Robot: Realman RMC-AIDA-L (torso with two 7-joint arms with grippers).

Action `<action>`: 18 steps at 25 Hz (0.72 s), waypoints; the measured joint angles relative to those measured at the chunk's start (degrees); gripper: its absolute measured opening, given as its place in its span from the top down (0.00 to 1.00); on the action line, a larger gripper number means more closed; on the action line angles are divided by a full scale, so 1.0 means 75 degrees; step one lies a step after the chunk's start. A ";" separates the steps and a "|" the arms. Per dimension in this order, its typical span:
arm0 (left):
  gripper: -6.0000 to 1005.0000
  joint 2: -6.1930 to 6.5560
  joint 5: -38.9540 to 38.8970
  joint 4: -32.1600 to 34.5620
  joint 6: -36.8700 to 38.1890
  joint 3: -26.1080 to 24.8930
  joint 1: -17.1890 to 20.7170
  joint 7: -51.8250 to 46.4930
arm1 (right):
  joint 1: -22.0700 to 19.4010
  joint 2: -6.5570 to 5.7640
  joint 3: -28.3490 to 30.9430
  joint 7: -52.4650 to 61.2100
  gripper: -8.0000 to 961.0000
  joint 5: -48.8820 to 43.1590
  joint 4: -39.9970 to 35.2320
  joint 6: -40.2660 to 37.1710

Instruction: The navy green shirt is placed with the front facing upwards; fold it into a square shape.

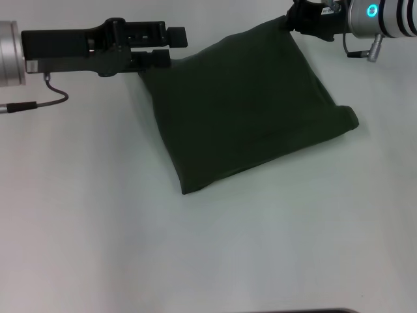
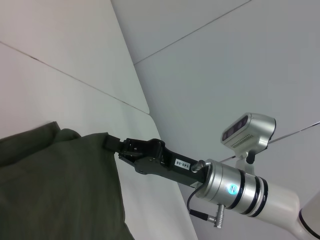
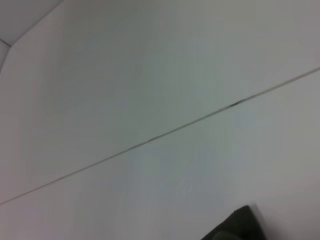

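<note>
Inspection finding: the navy green shirt point(image 1: 251, 114) is already reduced to a compact, roughly square bundle, plain dark side showing, no lettering visible. Its near portion rests on the white counter point(image 1: 195, 254); its far edge is raised between my two arms.

My left gripper point(image 1: 158, 60) is at the far left corner, jaws clamped on the cloth there. My right gripper point(image 1: 291, 21) is at the far right corner, and the left wrist view shows its jaws point(image 2: 114, 145) closed on a pinch of fabric.

Judgement: the step in hand is the final fold or lay-down of the held edge. To do it well, I should keep both corners level and equally tensioned, so the edge stays straight and does not sag in the middle. I should carry the edge across evenly, lower it until the cloth lies flat on the counter, then release both corners together. The near right corner point(image 1: 348, 119) bulges slightly; uneven pull could worsen that.
</note>
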 joint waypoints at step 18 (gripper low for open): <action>0.31 0.0011 0.0028 0.0036 -0.0001 0.0038 0.0012 0.0013 | -0.0069 -0.0081 0.0039 -0.0005 0.97 0.0239 -0.0390 -0.0155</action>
